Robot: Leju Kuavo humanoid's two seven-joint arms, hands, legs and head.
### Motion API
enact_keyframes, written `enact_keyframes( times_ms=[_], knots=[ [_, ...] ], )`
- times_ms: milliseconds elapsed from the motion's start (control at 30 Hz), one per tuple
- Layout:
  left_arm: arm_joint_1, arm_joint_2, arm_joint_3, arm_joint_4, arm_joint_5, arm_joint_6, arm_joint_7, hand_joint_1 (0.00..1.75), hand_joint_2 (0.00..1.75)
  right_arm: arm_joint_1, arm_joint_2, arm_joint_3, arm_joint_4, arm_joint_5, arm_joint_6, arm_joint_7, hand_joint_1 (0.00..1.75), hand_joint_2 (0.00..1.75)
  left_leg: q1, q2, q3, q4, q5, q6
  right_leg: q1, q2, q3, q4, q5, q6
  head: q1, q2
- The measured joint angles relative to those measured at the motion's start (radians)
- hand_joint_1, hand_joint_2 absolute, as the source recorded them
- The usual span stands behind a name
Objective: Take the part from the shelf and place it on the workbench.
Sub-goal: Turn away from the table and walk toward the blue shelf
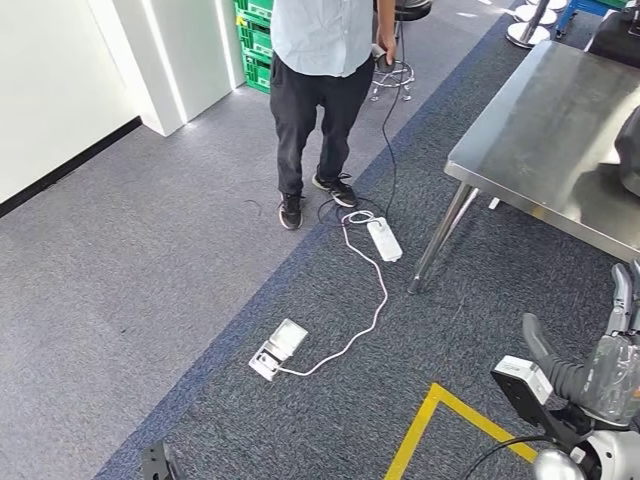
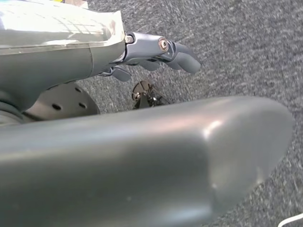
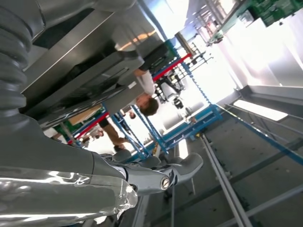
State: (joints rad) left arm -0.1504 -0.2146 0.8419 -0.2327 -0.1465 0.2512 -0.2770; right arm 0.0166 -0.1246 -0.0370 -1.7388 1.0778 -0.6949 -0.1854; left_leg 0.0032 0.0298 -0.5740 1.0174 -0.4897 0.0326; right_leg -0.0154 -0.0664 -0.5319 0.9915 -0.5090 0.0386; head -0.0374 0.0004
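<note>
The steel workbench (image 1: 543,130) stands at the right of the head view, with its leg (image 1: 441,240) on the grey carpet. My right hand (image 1: 604,360) is raised at the lower right, below the bench's near edge. Its back is wrapped in clear plastic. In the right wrist view its fingers (image 3: 178,168) reach out straight with nothing between them. My left hand (image 2: 157,49) hangs over the carpet, fingers stretched out and holding nothing. A dark object (image 1: 630,150) lies on the bench at the right edge; I cannot tell what it is.
A person (image 1: 317,90) stands ahead on the carpet holding a cable. A white power strip (image 1: 385,240), a pink-white cord (image 1: 362,320) and a floor socket (image 1: 278,348) lie between us. Yellow floor tape (image 1: 430,420) marks the ground near me. Green crates (image 1: 256,35) are stacked behind.
</note>
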Motion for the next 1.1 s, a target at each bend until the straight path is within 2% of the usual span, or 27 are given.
enact_keyframes(
  times_ms=[67, 133, 167, 200, 233, 300, 333, 367, 400, 433, 500, 533, 600, 667, 700, 733, 767, 800, 833, 900, 933, 1000, 1033, 1100],
  knots=[
    [0.000, 0.000, 0.000, 0.000, 0.000, 0.000, 0.000, 0.00, 0.00, -0.001, -0.001, 0.000, 0.000, 0.000, 0.000, 0.000, 0.00, 1.75, 0.004, -0.011, -0.002, -0.003, 0.006, 0.011, -0.003, 0.030, -0.024, 0.062, -0.047, 0.008, 0.001, 0.000],
    [0.000, 0.000, 0.000, 0.000, 0.000, 0.000, 0.000, 0.00, 0.00, 0.001, -0.001, 0.000, 0.002, -0.001, -0.001, 0.001, 0.00, 1.75, 0.002, -0.024, -0.003, -0.003, 0.007, 0.016, -0.004, 0.053, -0.081, 0.195, -0.115, 0.011, 0.001, 0.000],
    [0.001, 0.000, 0.000, 0.000, 0.000, 0.000, 0.000, 0.00, 0.00, 0.002, -0.001, 0.000, 0.004, -0.001, -0.001, 0.002, 0.00, 1.75, 0.001, -0.032, -0.004, -0.003, 0.008, 0.017, -0.003, 0.056, -0.108, 0.255, -0.135, 0.011, 0.001, 0.000],
    [0.001, 0.000, 0.000, 0.000, 0.000, 0.000, 0.000, 0.00, 0.00, 0.003, -0.001, 0.000, 0.005, -0.001, -0.001, 0.002, 0.00, 1.75, 0.000, -0.040, -0.003, -0.003, 0.008, 0.018, -0.003, 0.057, -0.122, 0.285, -0.137, 0.010, 0.001, 0.000],
    [0.002, 0.000, 0.000, 0.000, 0.000, 0.001, 0.000, 0.00, 0.00, 0.004, -0.001, 0.000, 0.005, -0.001, -0.001, 0.002, 0.00, 1.75, -0.001, -0.049, -0.002, -0.003, 0.008, 0.018, -0.003, 0.058, -0.118, 0.275, -0.117, 0.009, 0.001, 0.000],
    [0.002, -0.001, 0.000, 0.000, 0.000, 0.001, 0.000, 0.00, 0.00, 0.004, -0.002, 0.000, 0.005, -0.001, -0.001, 0.003, 0.00, 1.75, -0.002, -0.067, 0.001, -0.002, 0.009, 0.018, -0.003, 0.076, -0.064, 0.153, -0.042, 0.000, 0.001, 0.000],
    [0.001, -0.001, 0.000, 0.000, 0.000, 0.001, 0.000, 0.00, 0.00, 0.003, -0.002, 0.000, 0.005, -0.001, -0.001, 0.003, 0.00, 1.75, -0.004, -0.076, 0.001, -0.001, 0.009, 0.017, -0.003, 0.093, -0.035, 0.086, -0.011, -0.004, 0.001, 0.000],
    [0.000, -0.002, 0.000, 0.000, 0.000, 0.000, 0.000, 0.00, 0.00, 0.003, -0.003, 0.000, 0.005, -0.001, -0.001, 0.003, 0.00, 1.75, -0.004, -0.084, -0.002, 0.000, 0.010, 0.014, -0.002, 0.107, -0.014, 0.036, 0.005, -0.009, 0.001, 0.000],
    [0.000, -0.002, 0.000, 0.000, 0.000, 0.000, 0.000, 0.00, 0.00, 0.002, -0.004, 0.000, 0.005, -0.001, 0.000, 0.003, 0.00, 1.75, -0.004, -0.091, -0.006, 0.000, 0.012, 0.010, -0.001, 0.117, -0.004, 0.010, 0.009, -0.011, 0.000, 0.000],
    [-0.001, -0.003, 0.000, 0.000, 0.000, 0.001, 0.000, 0.00, 0.00, 0.001, -0.004, 0.000, 0.005, -0.001, 0.000, 0.003, 0.00, 1.75, -0.004, -0.098, -0.010, 0.000, 0.015, 0.005, 0.000, 0.117, -0.002, 0.003, 0.007, -0.013, 0.000, 0.000],
    [-0.001, -0.002, 0.000, 0.000, 0.000, 0.001, 0.000, 0.00, 0.00, -0.001, -0.005, 0.000, 0.005, -0.001, 0.000, 0.002, 0.00, 1.75, -0.003, -0.105, -0.016, 0.001, 0.016, -0.007, -0.002, 0.102, -0.002, -0.005, 0.010, -0.020, 0.000, 0.000],
    [-0.001, -0.001, 0.000, 0.000, 0.000, 0.001, 0.000, 0.00, 0.00, -0.003, -0.005, 0.001, 0.005, -0.001, 0.000, 0.002, 0.00, 1.75, -0.003, -0.098, -0.021, 0.013, 0.006, -0.012, -0.005, 0.094, -0.002, -0.009, 0.013, -0.024, -0.002, 0.000],
    [-0.002, 0.000, 0.000, 0.000, 0.000, 0.002, 0.000, 0.00, 0.00, -0.005, -0.005, 0.001, 0.005, 0.000, 0.001, 0.001, 0.00, 1.75, -0.002, -0.069, -0.055, 0.094, -0.048, -0.022, -0.007, 0.074, -0.002, -0.014, 0.018, -0.031, -0.005, 0.000],
    [-0.002, 0.000, 0.000, 0.000, 0.000, 0.001, 0.000, 0.00, 0.00, -0.006, -0.005, 0.001, 0.006, 0.000, 0.002, 0.001, 0.00, 1.75, 0.003, -0.050, -0.112, 0.228, -0.111, -0.032, -0.006, 0.054, -0.004, -0.013, 0.018, -0.033, -0.006, 0.000],
    [-0.002, 0.000, 0.000, 0.000, 0.000, 0.001, 0.000, 0.00, 0.00, -0.006, -0.005, 0.001, 0.008, 0.001, 0.003, 0.001, 0.00, 1.75, 0.005, -0.046, -0.130, 0.271, -0.123, -0.035, -0.006, 0.044, -0.004, -0.013, 0.018, -0.033, -0.006, 0.000],
    [-0.001, 0.000, 0.000, 0.000, 0.000, 0.000, 0.000, 0.00, 0.00, -0.006, -0.005, 0.001, 0.010, 0.002, 0.004, 0.001, 0.00, 1.75, 0.007, -0.044, -0.130, 0.278, -0.116, -0.037, -0.006, 0.034, -0.003, -0.013, 0.018, -0.033, -0.006, 0.000],
    [-0.001, 0.000, 0.000, 0.000, 0.000, 0.000, 0.000, 0.00, 0.00, -0.007, -0.005, 0.002, 0.011, 0.002, 0.005, 0.001, 0.00, 1.75, 0.009, -0.039, -0.111, 0.243, -0.091, -0.038, -0.007, 0.025, -0.002, -0.013, 0.017, -0.032, -0.006, 0.000],
    [-0.001, 0.000, 0.000, 0.000, 0.000, 0.000, 0.000, 0.00, 0.00, -0.009, -0.005, 0.002, 0.012, 0.003, 0.005, 0.001, 0.00, 1.75, 0.011, -0.028, -0.076, 0.177, -0.057, -0.038, -0.007, 0.017, 0.000, -0.012, 0.016, -0.030, -0.006, 0.000],
    [-0.002, 0.000, 0.000, 0.000, 0.000, 0.000, 0.000, 0.00, 0.00, -0.011, -0.005, 0.003, 0.013, 0.004, 0.006, 0.001, 0.00, 1.75, 0.010, -0.007, -0.040, 0.106, -0.030, -0.038, -0.005, 0.010, 0.001, -0.011, 0.014, -0.025, -0.007, 0.000],
    [-0.004, 0.000, 0.000, 0.000, 0.000, -0.001, 0.000, 0.00, 0.00, -0.013, -0.005, 0.003, 0.013, 0.005, 0.007, 0.001, 0.00, 1.75, 0.006, 0.025, 0.003, 0.015, -0.005, -0.030, 0.000, -0.001, 0.003, -0.007, 0.011, -0.014, -0.006, 0.000],
    [-0.004, 0.000, 0.000, 0.000, 0.000, -0.001, 0.000, 0.00, 0.00, -0.014, -0.006, 0.004, 0.013, 0.006, 0.007, 0.001, 0.00, 1.75, 0.002, 0.030, 0.006, 0.004, -0.007, -0.024, 0.002, -0.007, 0.003, -0.006, 0.010, -0.008, -0.005, 0.000],
    [-0.003, -0.001, 0.000, 0.000, 0.000, -0.001, 0.000, 0.00, 0.00, -0.017, -0.006, 0.006, 0.013, 0.007, 0.007, 0.001, 0.00, 1.75, 0.001, 0.014, 0.001, 0.002, -0.003, -0.009, -0.001, -0.016, 0.005, -0.006, 0.007, 0.004, -0.005, 0.000],
    [-0.002, -0.001, 0.000, 0.000, 0.000, -0.001, 0.000, 0.00, 0.00, -0.018, -0.006, 0.006, 0.013, 0.007, 0.007, 0.001, 0.00, 1.75, 0.001, 0.006, -0.001, 0.001, -0.001, -0.002, -0.004, -0.007, 0.002, 0.004, -0.004, 0.009, -0.005, 0.000],
    [-0.003, -0.002, 0.000, 0.000, 0.000, -0.001, 0.000, 0.00, 0.00, -0.018, -0.008, 0.007, 0.014, 0.008, 0.007, 0.001, 0.00, 1.75, 0.003, -0.009, -0.003, -0.001, 0.005, 0.010, -0.007, 0.030, -0.028, 0.078, -0.059, 0.015, -0.005, 0.000]
  ],
)
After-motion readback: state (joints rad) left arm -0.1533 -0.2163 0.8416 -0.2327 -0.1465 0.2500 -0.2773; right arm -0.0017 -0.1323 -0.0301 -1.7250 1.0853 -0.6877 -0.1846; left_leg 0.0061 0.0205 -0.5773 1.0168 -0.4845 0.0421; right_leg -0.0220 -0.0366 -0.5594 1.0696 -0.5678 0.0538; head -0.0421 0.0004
